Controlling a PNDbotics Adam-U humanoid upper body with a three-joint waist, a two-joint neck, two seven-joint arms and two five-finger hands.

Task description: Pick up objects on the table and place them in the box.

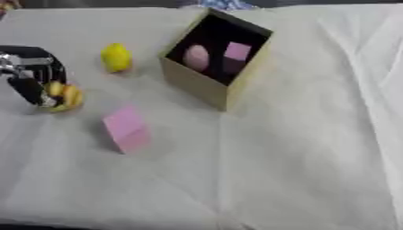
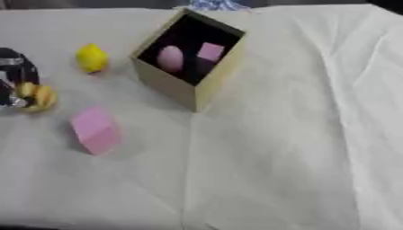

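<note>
A tan cardboard box (image 1: 206,86) with a dark inside stands at the upper middle of the white cloth. Inside it lie a pink egg-shaped thing (image 1: 196,57) and a pink block (image 1: 237,51). A yellow lemon (image 1: 116,57) sits on the cloth left of the box. Nearer me lies a pink block (image 1: 126,129). At the left edge my left hand (image 1: 31,90) has its fingers curled round a yellow and orange fruit-like thing (image 1: 64,95), low over the cloth. My right hand shows in neither view.
A white creased cloth (image 1: 283,161) covers the table. A patterned blue and white thing (image 1: 228,4) shows at the far edge behind the box.
</note>
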